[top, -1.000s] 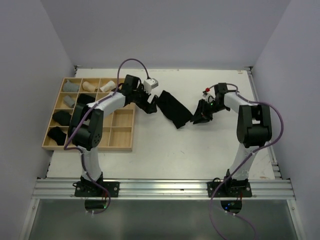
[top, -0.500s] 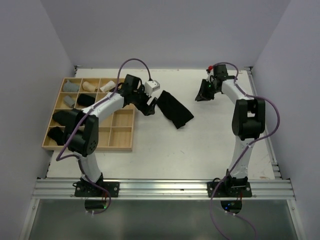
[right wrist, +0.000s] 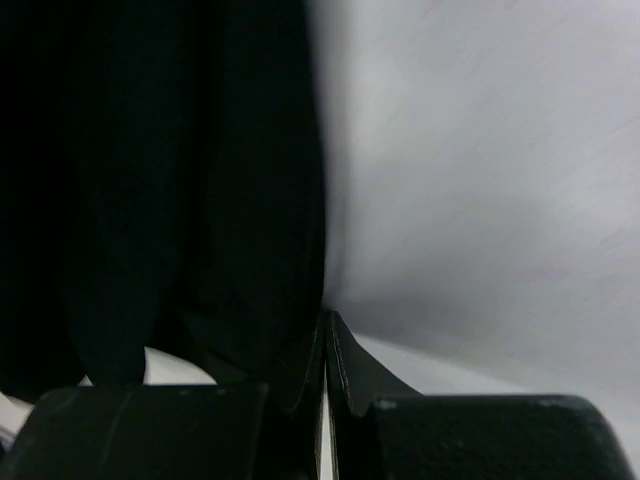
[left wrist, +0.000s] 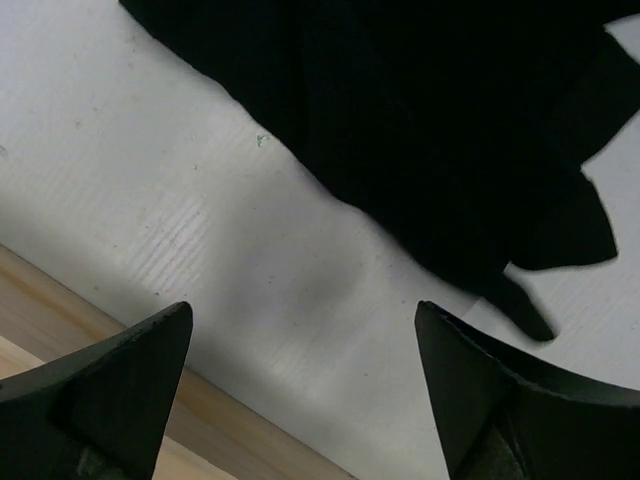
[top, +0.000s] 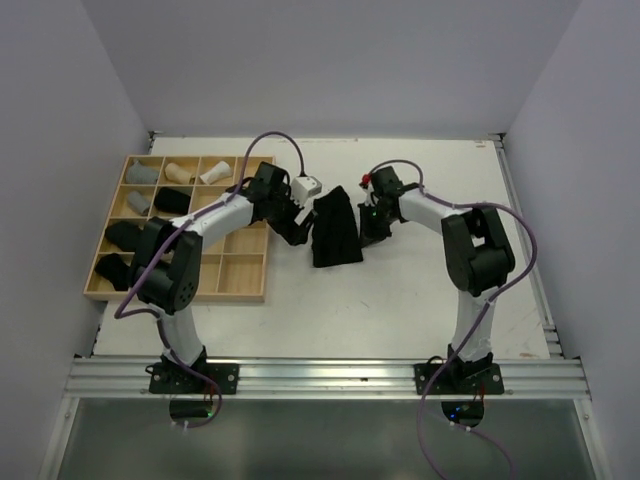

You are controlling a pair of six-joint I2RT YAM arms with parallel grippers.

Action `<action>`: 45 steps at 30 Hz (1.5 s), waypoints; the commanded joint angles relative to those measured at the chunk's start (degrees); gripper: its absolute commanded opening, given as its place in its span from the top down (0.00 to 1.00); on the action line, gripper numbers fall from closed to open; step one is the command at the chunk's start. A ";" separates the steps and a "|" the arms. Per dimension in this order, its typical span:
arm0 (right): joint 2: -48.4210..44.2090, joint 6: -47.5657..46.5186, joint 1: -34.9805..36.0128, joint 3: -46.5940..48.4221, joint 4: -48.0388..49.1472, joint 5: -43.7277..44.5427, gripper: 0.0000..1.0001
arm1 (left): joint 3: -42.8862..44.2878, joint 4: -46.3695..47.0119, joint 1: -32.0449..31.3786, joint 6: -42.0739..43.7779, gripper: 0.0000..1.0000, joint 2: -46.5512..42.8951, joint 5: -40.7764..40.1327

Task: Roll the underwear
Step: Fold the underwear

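Note:
A black underwear (top: pixel 335 230) lies flat on the white table, folded into a narrow upright strip. My left gripper (top: pixel 296 226) hovers just left of it, jaws wide open and empty; in the left wrist view the underwear (left wrist: pixel 420 130) fills the top, beyond the open gripper (left wrist: pixel 302 310). My right gripper (top: pixel 368 224) sits at the cloth's right edge. In the right wrist view its fingers are pressed together at the gripper (right wrist: pixel 327 318), with the underwear (right wrist: pixel 180 180) right beside them on the left. No fabric shows between the jaws.
A wooden grid tray (top: pixel 245 275) stands at the left, its edge (left wrist: pixel 200 425) close under my left gripper. It holds several rolls: grey (top: pixel 143 173), beige (top: pixel 180 172), white (top: pixel 213 172) and black (top: pixel 125 235). White walls close in the table.
My right gripper swung away to the back right, then came back to the cloth's right edge and shut. The underwear went from a slanted spread to a narrow upright strip. The left gripper barely moved.

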 commanded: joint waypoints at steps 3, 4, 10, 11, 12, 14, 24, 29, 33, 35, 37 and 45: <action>-8.25 5.19 9.10 -10.61 1.41 3.78 0.97 | -4.91 7.52 -0.05 -1.24 0.00 -0.58 -1.09; -9.66 7.37 10.60 -11.95 2.11 3.69 0.98 | -4.91 7.26 -0.05 -1.60 0.00 -0.14 -0.66; -19.23 13.71 19.67 -18.54 8.17 1.75 1.00 | -5.00 7.96 -0.14 -1.70 0.07 1.01 3.55; -21.00 14.33 19.67 -19.25 9.92 1.66 1.00 | -4.91 8.31 -0.14 -1.34 0.08 0.83 4.17; -22.58 14.69 19.67 -20.30 10.28 2.10 1.00 | -3.87 8.40 -0.14 -1.08 0.09 1.01 5.05; -28.10 14.60 19.67 -20.66 10.72 4.64 1.00 | -1.94 7.09 -0.23 -0.46 0.11 2.05 7.07; -35.62 16.78 19.49 -15.93 3.10 34.52 1.00 | -6.91 13.74 1.79 -0.46 0.00 -11.53 8.76; -35.79 13.19 19.32 -17.14 9.22 27.34 0.56 | -11.96 15.65 1.70 1.18 0.00 -19.14 9.34; -31.22 16.43 19.32 -17.23 9.14 22.24 0.44 | -6.58 1.83 -1.36 2.20 0.23 -13.15 5.87; -29.63 18.11 19.32 -18.11 10.54 22.40 0.49 | -7.37 2.25 -1.72 -1.06 0.24 -12.01 2.79; -29.54 21.27 19.32 -20.48 12.47 23.19 0.52 | -7.90 1.99 -1.72 -4.14 0.25 -11.39 0.85; -22.96 27.51 18.88 -24.69 18.89 19.60 0.49 | -10.36 3.04 -1.81 -11.00 0.11 -9.54 3.38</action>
